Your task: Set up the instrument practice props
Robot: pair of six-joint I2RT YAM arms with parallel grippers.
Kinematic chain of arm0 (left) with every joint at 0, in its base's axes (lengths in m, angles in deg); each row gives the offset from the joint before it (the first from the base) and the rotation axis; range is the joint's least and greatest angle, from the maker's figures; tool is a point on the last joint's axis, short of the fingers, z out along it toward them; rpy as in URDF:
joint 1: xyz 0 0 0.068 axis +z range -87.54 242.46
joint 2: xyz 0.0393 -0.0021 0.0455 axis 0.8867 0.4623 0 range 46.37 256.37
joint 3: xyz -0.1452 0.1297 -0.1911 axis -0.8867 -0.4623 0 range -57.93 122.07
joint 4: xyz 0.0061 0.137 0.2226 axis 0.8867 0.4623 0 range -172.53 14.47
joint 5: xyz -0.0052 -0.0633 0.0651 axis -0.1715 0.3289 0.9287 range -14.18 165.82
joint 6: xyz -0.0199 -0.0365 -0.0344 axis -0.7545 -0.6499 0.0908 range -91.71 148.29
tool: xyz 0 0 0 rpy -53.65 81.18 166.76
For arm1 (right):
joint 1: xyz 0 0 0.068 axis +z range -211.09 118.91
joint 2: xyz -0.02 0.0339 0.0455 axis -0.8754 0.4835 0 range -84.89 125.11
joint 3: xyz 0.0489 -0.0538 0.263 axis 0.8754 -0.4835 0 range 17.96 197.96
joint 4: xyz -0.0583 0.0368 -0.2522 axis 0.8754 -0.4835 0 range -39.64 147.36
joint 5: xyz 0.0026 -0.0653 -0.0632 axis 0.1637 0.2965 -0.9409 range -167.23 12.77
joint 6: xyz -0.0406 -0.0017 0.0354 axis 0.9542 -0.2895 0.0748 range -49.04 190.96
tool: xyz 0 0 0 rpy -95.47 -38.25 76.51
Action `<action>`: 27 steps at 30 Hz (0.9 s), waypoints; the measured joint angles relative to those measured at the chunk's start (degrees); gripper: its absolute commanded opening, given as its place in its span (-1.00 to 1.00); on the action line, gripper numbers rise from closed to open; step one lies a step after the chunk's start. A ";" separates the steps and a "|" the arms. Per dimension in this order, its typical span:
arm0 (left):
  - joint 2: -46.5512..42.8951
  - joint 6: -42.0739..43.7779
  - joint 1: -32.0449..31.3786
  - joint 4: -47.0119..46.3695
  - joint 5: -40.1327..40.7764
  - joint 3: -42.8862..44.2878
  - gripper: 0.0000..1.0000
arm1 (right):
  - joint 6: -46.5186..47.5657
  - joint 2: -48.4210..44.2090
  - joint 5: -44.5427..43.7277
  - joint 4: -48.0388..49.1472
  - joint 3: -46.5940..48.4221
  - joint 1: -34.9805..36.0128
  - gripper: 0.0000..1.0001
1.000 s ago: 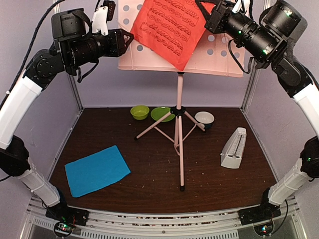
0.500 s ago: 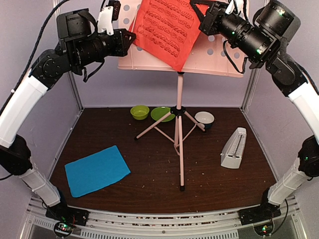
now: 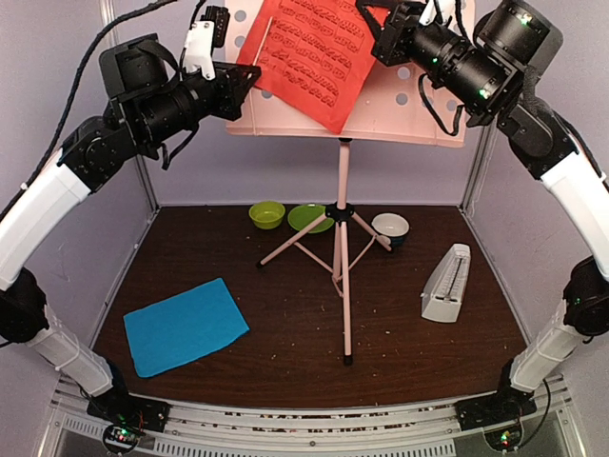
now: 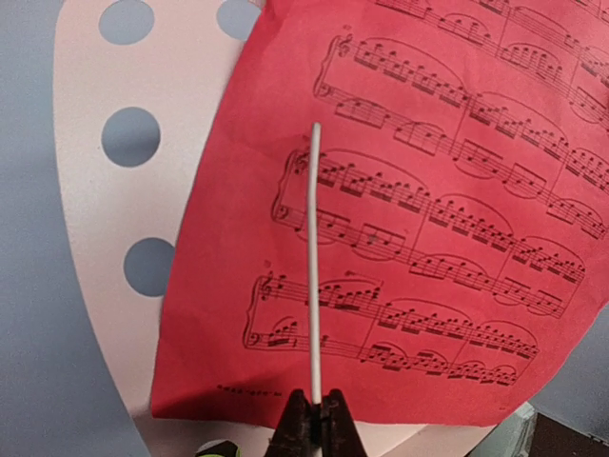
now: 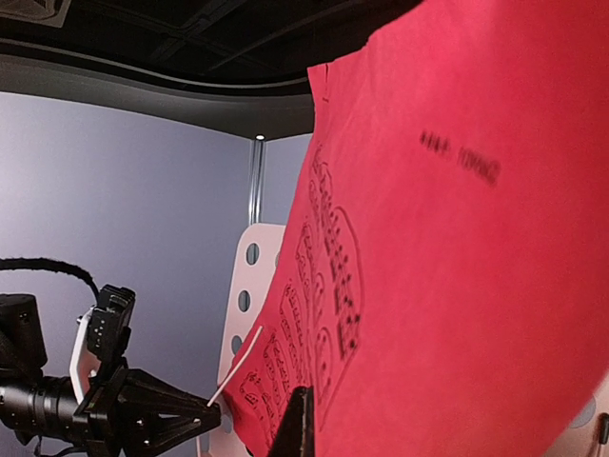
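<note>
Red sheet-music page (image 3: pixel 314 57) is up against the desk of the pink music stand (image 3: pixel 419 109). It sits skewed, with its lower corner down at the ledge. Right jaws are closed on its upper right corner. Left jaws are pinched tight on the middle of a thin white rod (image 4: pixel 314 267) that lies across the page's left part. Prob. the stand's page-retainer wire, but I can't tell for sure.

Handling, my read: the page is paper, so v. light and floppy. It'll crease or tear if the two arms pull against each other, so grip at a corner or edge only. It'll likely slide on the smooth desk w/o something pinning it. The rod looks thin and springy, now held near its middle. The stand is tall on a slim tripod, so a sideways push at desk height could tip it.

Views: top cam gives the whole layout. Cyan page (image 3: pixel 186 326) lies flat on the counter (image 3: pixel 428 367) front-left, and the white metronome (image 3: pixel 445 284) stands right of the tripod, well apart from it. Neither wrist cam shows those. Left wrist cam shows the rod over the staves and the jaws' closure on it, which top cam barely resolves. Right wrist cam sees the page close up and edge-on, w/ the left arm beyond. Its own grip point is mostly hidden by the paper.
</note>
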 measured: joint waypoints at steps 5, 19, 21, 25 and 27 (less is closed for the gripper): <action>-1.09 5.38 0.15 -2.95 -2.67 -2.56 -1.00 | 3.34 1.07 1.86 -0.66 0.33 -0.42 -1.00; -1.09 11.19 0.28 -2.89 -6.03 -2.56 -1.00 | 14.01 4.94 8.76 -1.38 3.93 -1.42 -0.58; -1.09 11.30 0.28 -2.89 -6.08 -2.58 -1.00 | 14.49 5.55 9.07 -0.83 4.52 -1.51 -0.42; -1.09 11.47 0.28 -2.95 -6.16 -2.73 -1.00 | 14.97 6.47 9.25 0.20 5.16 -1.92 -0.19; -1.09 11.56 0.28 -2.99 -6.21 -2.75 -1.00 | 14.82 6.71 9.22 0.59 5.18 -2.08 -0.10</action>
